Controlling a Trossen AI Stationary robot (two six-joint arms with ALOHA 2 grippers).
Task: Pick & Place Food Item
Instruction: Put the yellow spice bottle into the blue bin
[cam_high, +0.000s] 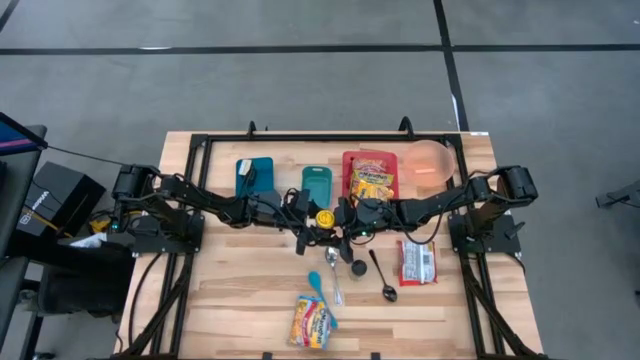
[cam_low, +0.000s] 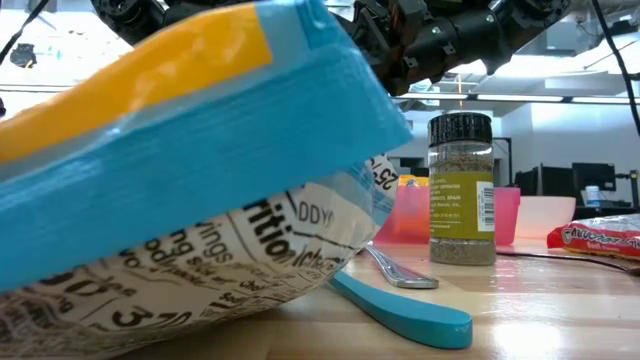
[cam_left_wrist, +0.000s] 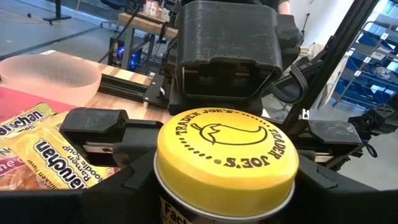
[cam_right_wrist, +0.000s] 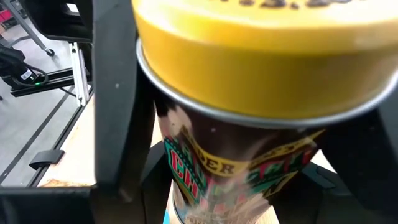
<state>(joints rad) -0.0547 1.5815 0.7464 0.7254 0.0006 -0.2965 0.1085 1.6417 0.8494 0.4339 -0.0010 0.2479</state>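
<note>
The can (cam_high: 325, 218), yellow-lidded with "Trader Joe's" printed on top, sits at the middle of the surface (cam_high: 240, 290), held up between the two arms where they meet. The left tool (cam_high: 312, 222) clasps it from one side: in the left wrist view the lid (cam_left_wrist: 226, 158) fills the space between that tool's dark fingers (cam_left_wrist: 99, 124), pressed close on either side. The right tool (cam_high: 341, 221) comes in from the opposite side; in the right wrist view the can's body (cam_right_wrist: 239, 168) stands between its fingers (cam_right_wrist: 115, 93), but whether they press on the can I cannot tell.

Behind the can lie a teal container (cam_high: 317, 182) and a red tray (cam_high: 349, 160) carrying a noodle packet (cam_high: 373, 183). A pink bowl (cam_high: 431, 160) sits by the tray. Nearer the front edge are a spice jar (cam_low: 461, 188), a blue spoon (cam_low: 400, 309), a black spoon (cam_high: 383, 277), a red snack packet (cam_high: 416, 262) and a snack bag (cam_high: 313, 322).
</note>
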